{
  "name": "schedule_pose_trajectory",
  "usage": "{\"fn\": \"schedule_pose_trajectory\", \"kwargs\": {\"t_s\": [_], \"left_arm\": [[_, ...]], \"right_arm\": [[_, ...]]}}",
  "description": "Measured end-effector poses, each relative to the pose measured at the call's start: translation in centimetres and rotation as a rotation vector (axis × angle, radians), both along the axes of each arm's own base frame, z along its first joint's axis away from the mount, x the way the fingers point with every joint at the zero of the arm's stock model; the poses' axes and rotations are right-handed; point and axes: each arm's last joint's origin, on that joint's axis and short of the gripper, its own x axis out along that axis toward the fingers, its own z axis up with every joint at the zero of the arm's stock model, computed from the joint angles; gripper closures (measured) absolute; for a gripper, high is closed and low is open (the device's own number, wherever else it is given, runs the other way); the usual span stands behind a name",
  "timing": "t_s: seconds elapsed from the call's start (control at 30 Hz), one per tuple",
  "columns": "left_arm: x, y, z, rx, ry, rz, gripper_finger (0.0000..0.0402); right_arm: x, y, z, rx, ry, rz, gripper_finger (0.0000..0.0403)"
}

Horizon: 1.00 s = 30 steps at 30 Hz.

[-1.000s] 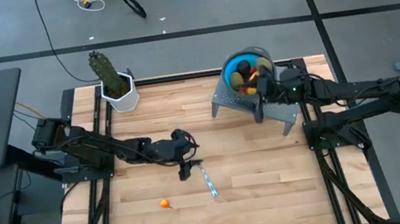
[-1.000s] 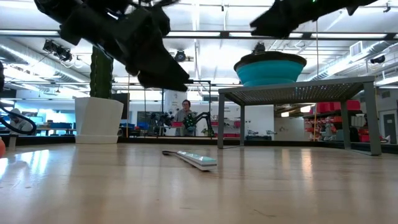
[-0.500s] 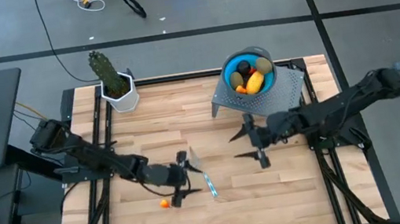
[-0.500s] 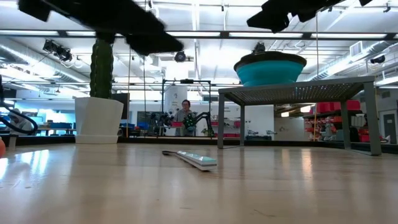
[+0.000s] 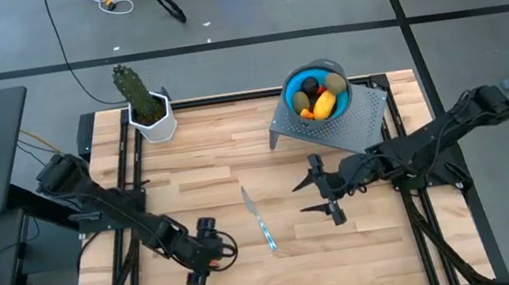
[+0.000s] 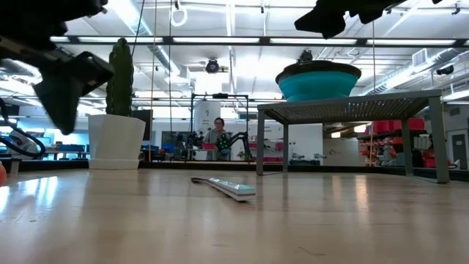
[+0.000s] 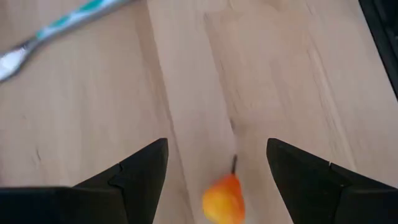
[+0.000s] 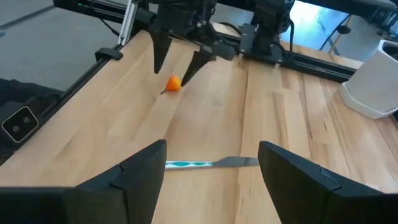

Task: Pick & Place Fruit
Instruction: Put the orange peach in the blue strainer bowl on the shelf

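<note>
The left hand (image 5: 207, 258) hangs low over the front left part of the desk (image 5: 197, 161), its fingers (image 7: 140, 177) spread apart with nothing between them. In the left wrist view a small orange fruit (image 7: 224, 198) with a short dark stem lies on the bare wood in the gap between the two fingertips, touched by neither. The right wrist view shows the same orange piece (image 8: 173, 83) just beside the tips of the left hand (image 8: 180, 59) — from above it is hidden under that hand.

The right hand (image 5: 315, 197) hovers above the middle of the desk, a little right of centre, its fingers (image 8: 140, 177) also wide apart and empty. A slim silvery-blue knife (image 5: 259, 220) lies flat on the wood between the two hands, near the front half of the desk and clear of both.

The rest of the fruit sits in a blue bowl (image 5: 293, 84) on a grey perforated stand (image 5: 353, 128) at the back right of the desk: a yellow oblong (image 5: 325, 105), an olive-brown oval (image 5: 336, 83) and a dark ball (image 5: 311, 85) among others that cannot be told apart. In the low view the bowl (image 6: 318, 79) rests on top of the stand (image 6: 352, 110).

A green cactus (image 5: 132, 88) in a white pot (image 5: 157, 125) stands at the back left corner.
</note>
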Motion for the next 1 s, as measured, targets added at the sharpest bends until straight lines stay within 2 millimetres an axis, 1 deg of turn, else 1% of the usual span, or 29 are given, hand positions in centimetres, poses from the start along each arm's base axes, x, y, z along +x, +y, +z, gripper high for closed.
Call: {"fn": "schedule_pose_trajectory", "kwargs": {"t_s": [0.17, 0.33, 0.47, 0.57, 0.67, 0.77, 0.87, 1.0], "left_arm": [[-0.4, -0.6, -0.2, -0.048, 0.038, -0.003, 0.0122], [-1.0, -1.3, -0.2, -0.031, 0.026, -0.013, 0.0122], [-1.4, -1.9, -0.2, 0.015, -0.013, -0.035, 0.0122], [-1.2, -2.6, -1.1, 0.021, -0.017, -0.046, 0.0122], [-0.9, -3.1, -2.5, 0.023, 0.021, -0.063, 0.0122], [-1.0, -3.2, -3.7, 0.07, 0.062, -0.086, 0.0122], [-1.0, -3.1, -4.0, 0.108, 0.061, -0.078, 0.0122], [-1.2, -2.9, -4.0, 0.114, 0.082, -0.074, 0.0123]], "right_arm": [[0.0, 0.0, 0.0, -0.001, 0.003, 0.0, 0.0137], [-0.1, 0.0, -0.1, -0.004, 0.013, 0.0, 0.0137], [-0.1, 0.0, -0.2, 0.012, 0.027, -0.008, 0.0137], [-0.1, 0.0, -0.3, 0.015, 0.033, -0.01, 0.0137], [-0.1, 0.0, -0.3, 0.015, 0.033, -0.01, 0.0137], [-0.1, 0.0, -0.3, 0.014, 0.033, -0.01, 0.0137], [-0.1, 0.0, -0.3, 0.013, 0.032, -0.01, 0.0137], [-0.1, 0.0, -0.3, 0.013, 0.032, -0.01, 0.0137]]}}
